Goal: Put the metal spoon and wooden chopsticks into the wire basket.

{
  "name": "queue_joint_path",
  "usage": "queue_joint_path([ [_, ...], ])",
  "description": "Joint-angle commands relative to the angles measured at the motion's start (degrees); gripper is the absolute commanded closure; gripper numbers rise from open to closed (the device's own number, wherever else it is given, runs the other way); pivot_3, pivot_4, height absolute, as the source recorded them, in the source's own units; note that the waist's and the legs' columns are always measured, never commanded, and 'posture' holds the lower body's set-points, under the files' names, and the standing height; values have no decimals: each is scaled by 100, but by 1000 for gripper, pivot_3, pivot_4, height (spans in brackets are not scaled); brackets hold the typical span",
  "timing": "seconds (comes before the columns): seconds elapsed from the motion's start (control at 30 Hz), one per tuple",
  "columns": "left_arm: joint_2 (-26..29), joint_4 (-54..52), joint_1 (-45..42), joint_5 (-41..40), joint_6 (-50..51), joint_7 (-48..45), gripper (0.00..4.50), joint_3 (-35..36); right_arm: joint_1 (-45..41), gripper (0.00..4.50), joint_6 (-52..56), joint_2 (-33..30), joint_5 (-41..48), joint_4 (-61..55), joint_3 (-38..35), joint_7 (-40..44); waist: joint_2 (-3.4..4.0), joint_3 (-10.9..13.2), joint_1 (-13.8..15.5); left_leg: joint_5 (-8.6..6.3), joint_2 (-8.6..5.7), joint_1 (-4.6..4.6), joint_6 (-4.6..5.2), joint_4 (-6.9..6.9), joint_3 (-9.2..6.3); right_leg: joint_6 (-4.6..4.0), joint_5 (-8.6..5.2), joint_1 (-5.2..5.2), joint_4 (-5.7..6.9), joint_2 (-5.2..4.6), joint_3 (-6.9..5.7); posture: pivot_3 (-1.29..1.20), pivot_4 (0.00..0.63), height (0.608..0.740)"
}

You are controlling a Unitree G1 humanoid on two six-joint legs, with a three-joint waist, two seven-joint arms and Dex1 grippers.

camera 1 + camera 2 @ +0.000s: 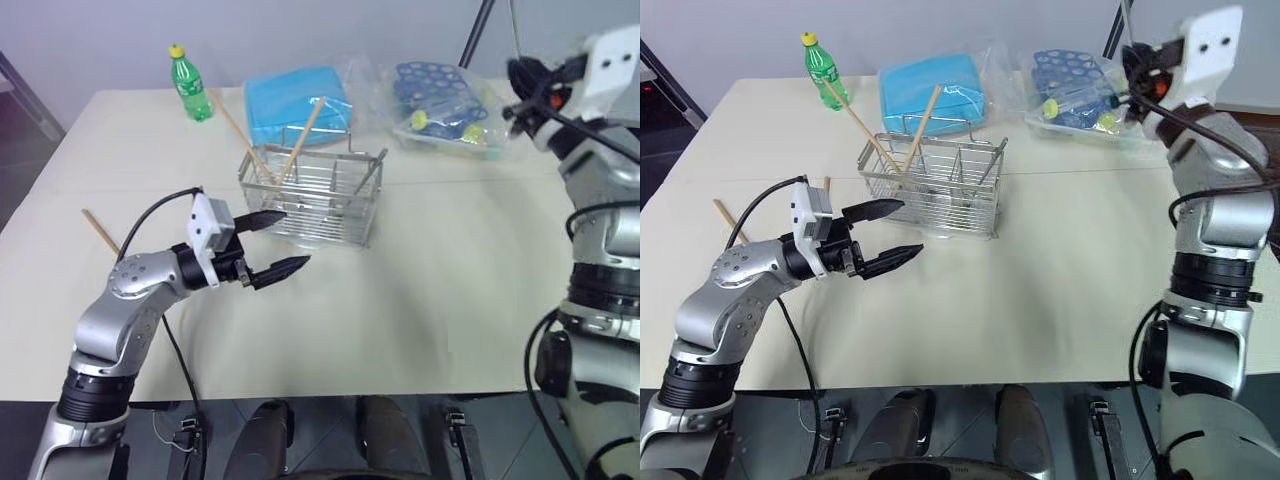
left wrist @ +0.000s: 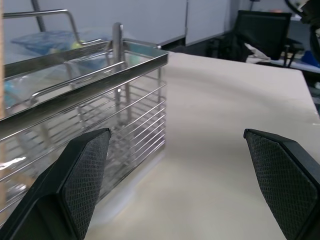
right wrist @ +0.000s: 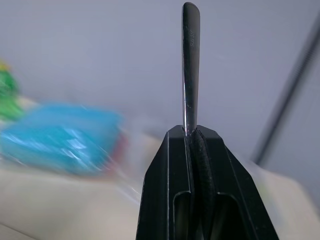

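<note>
The wire basket [image 1: 322, 198] stands on the cream table, toward the back middle. Two wooden chopsticks [image 1: 242, 136] lean out of its left compartments. Another chopstick [image 1: 100, 232] lies flat on the table at the left, beside my left arm. My left gripper [image 1: 282, 242] is open just left of and in front of the basket, pointing level at its near corner [image 2: 120, 90], with nothing between its fingers [image 2: 85, 175]. My right gripper [image 3: 192, 132] is raised high at the right, above the table's back edge. It is shut on the handle of the metal spoon [image 3: 190, 65].
A green bottle [image 1: 188, 84] stands at the back left. A blue plastic box [image 1: 297, 103] sits right behind the basket. A clear bag with a blue rack [image 1: 440, 100] lies at the back right.
</note>
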Motion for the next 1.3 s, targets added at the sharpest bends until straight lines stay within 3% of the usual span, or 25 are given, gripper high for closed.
queue_joint_path([
  [0.03, 27, -175, -108, -82, 77, 223, 0, 259, -302, 4456, -29, 522, 363, -607, 280, -79, 1, 1, 2, 0, 0, 0, 0, 0, 0, 0, 0, -2, 2, 0, 0, 0, 150, 740],
  [0.2, -96, -418, -61, -101, 221, 644, 0, 319, -246, 4456, -441, 1434, 467, -715, 658, -213, 1, 0, 15, 0, -2, -1, 0, 1, -5, 0, 0, -5, 11, 0, -1, 0, 150, 740],
  [0.4, -109, -744, 121, -157, 386, 963, 0, 403, -284, 4456, -715, 1933, 508, -443, 787, -217, 1, 0, 6, 1, -3, -2, -1, -1, -7, -1, 1, -9, 16, 0, -1, 0, 150, 740],
  [0.77, -97, -1070, 293, -220, 557, 1329, 0, 510, 51, 4456, -1357, 2413, 422, 199, 905, -187, 2, 1, -12, 1, -1, 3, -2, -4, -6, -2, 0, -12, 27, 4, 0, 0, 150, 740],
  [1.3, -73, -1265, 437, -268, 597, 1580, 0, 608, 357, 4456, -1567, 2557, 387, 425, 1050, -63, 2, 1, -8, 1, -1, 2, -2, -5, -7, -2, 0, -13, 26, 4, 0, 0, 150, 740],
])
